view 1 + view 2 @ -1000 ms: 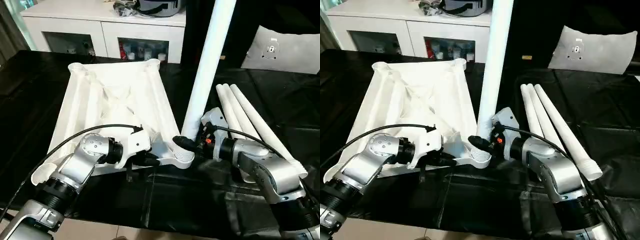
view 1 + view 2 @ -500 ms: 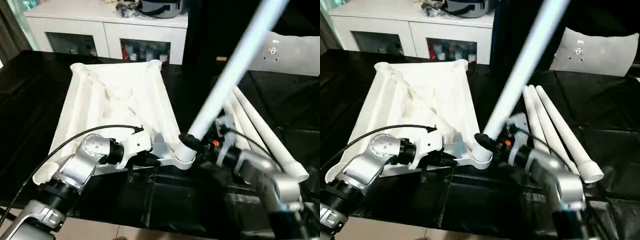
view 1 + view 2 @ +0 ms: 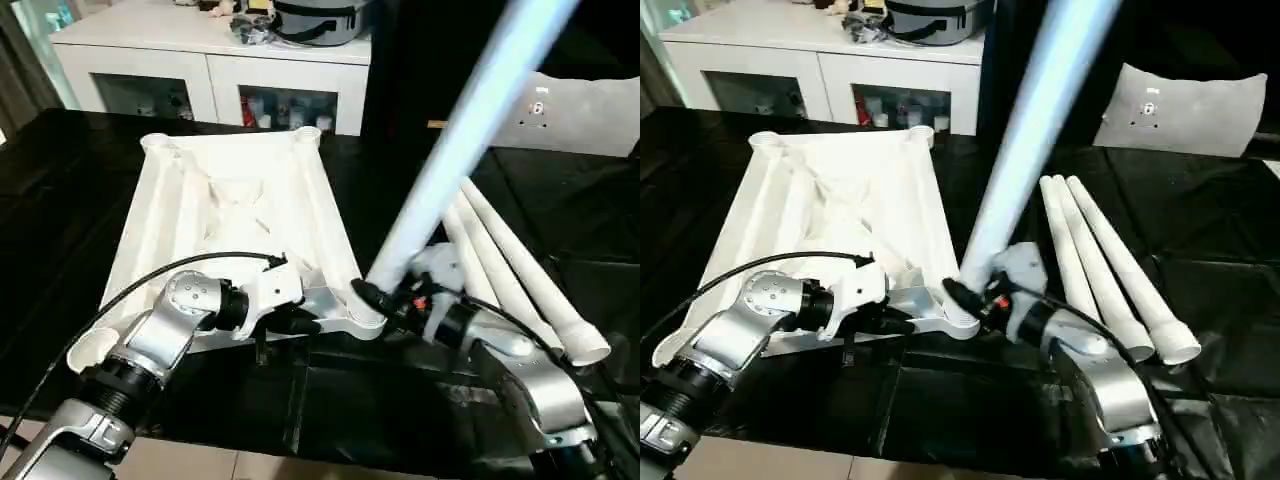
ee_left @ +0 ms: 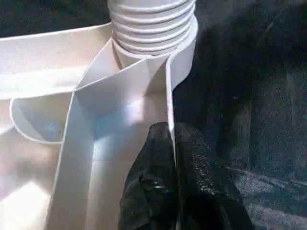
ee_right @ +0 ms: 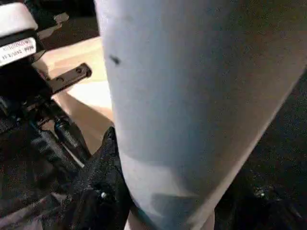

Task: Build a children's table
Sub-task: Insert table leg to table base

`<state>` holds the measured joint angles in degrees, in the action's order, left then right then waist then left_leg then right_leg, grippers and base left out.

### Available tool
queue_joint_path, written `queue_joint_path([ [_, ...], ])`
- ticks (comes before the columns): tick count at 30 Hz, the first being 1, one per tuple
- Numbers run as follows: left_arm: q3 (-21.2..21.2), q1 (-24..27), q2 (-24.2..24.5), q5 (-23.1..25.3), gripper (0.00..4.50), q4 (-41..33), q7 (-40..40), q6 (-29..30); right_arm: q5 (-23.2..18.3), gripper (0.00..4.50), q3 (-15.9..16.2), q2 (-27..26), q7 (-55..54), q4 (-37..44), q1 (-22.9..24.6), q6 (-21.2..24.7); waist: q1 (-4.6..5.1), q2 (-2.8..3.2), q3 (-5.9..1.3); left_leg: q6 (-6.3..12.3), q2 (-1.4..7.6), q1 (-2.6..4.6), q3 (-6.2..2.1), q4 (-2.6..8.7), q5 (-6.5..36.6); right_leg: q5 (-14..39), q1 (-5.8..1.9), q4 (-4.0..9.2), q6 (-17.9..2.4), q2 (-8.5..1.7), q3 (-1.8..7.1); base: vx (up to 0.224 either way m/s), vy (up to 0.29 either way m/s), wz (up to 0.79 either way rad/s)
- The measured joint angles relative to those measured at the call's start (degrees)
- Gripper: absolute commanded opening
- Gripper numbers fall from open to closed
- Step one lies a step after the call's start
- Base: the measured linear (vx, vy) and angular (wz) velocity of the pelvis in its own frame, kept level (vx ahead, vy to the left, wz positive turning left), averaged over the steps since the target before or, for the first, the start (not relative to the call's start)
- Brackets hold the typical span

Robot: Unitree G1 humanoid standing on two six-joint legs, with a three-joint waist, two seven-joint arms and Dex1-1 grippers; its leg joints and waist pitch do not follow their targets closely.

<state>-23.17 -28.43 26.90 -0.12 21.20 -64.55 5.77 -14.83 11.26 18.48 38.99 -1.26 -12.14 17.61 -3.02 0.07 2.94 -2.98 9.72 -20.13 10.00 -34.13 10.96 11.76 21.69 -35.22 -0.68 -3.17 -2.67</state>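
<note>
left gripper (image 4: pixel 173 143): pinched on rim of upturned white ribbed plastic tabletop (image 3: pixel 235 200) | right gripper (image 3: pixel 385 298): clamped on tilted white tapered leg (image 3: pixel 455 150) at corner socket | three spare white legs (image 3: pixel 510 265) beside | white cabinet (image 3: pixel 210 60) behind

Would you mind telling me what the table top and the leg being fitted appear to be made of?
Table top: apparently moulded white plastic, given the thin ribs and round sockets on its underside; slight sheen. Leg: looks like the same smooth white plastic, with ridged rings at its base.
</note>
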Motion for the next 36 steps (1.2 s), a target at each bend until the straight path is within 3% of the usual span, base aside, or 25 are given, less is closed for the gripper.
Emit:
queue_joint_path([
  [6, -1.0, -1.2, 1.1, 0.4, 0.0, 0.2, -2.3, -1.3, 0.0, 1.9, 1.3, 2.1, 4.7, -1.4, -2.8, 1.1, 0.19, -0.9, 0.2, -0.03, -0.02, 0.03, 0.01, 0.61, 0.0, 0.0, 0.13, 0.12, 0.0, 0.03, -0.03, 0.0, 0.0, 0.0],
  [11, -1.5, -4.3, 2.3, 0.8, 0.0, 1.7, -5.3, -2.3, -0.2, 1.9, 1.7, 3.1, 8.2, -1.6, -4.7, 1.8, 0.41, -1.87, 1.44, -0.08, -0.06, 0.07, 0.01, 1.14, 0.0, 0.0, 0.26, 0.29, 0.0, 0.07, -0.02, 0.0, 0.0, 0.0],
  [14, -1.5, -5.7, 3.2, 1.0, 0.0, 2.3, -6.9, -2.4, -0.4, 1.9, 2.0, 3.1, 9.7, -1.6, -5.6, 2.4, 0.73, -2.14, 1.98, -0.08, -0.06, 0.05, 0.01, 1.31, 0.0, 0.1, 0.29, 0.43, 0.0, 0.07, -0.03, 0.0, 0.0, 0.0],
  [23, -0.8, -5.6, 5.0, 1.0, 0.0, 1.4, -7.6, -1.4, -0.3, 1.9, 2.2, 1.0, 9.5, -2.1, -6.3, 2.5, 1.74, -2.41, 2.21, -0.11, -0.14, 0.12, 0.15, 2.06, 0.0, 0.1, 0.25, 1.12, 0.0, 0.08, 0.0, 0.0, 0.0, 0.0],
  [25, 0.4, -4.1, 5.4, 1.0, 0.0, -0.7, -6.3, 0.7, -0.2, 1.9, 2.2, -0.2, 8.2, -2.4, -6.4, 2.5, 1.92, -2.36, 2.34, -0.17, -0.16, 0.15, 0.13, 2.27, -0.1, 0.1, 0.28, 1.15, 0.0, 0.08, -0.01, 0.0, 0.0, 0.0],
  [31, 5.5, 3.1, 5.8, -0.4, 0.0, -13.1, 0.1, 14.7, 0.8, 1.9, 1.8, -4.3, 1.8, -2.4, -6.3, 2.4, 3.14, -2.08, 2.83, -0.27, -0.2, 0.04, 0.02, 2.37, -0.1, 0.2, 0.8, 1.41, 0.0, 0.08, -0.06, 0.0, 0.0, 0.0],
  [36, 8.9, 8.6, 0.1, -0.8, 0.0, -25.8, 9.5, 31.6, 2.0, 1.9, -0.2, -7.5, -5.2, -3.5, -6.8, 1.8, 4.02, -1.79, 2.96, -0.26, -0.3, -0.2, 0.02, 2.34, -0.1, 0.1, 1.22, 2.19, -0.1, 0.07, 0.01, -0.003, 0.006, -0.04],
])
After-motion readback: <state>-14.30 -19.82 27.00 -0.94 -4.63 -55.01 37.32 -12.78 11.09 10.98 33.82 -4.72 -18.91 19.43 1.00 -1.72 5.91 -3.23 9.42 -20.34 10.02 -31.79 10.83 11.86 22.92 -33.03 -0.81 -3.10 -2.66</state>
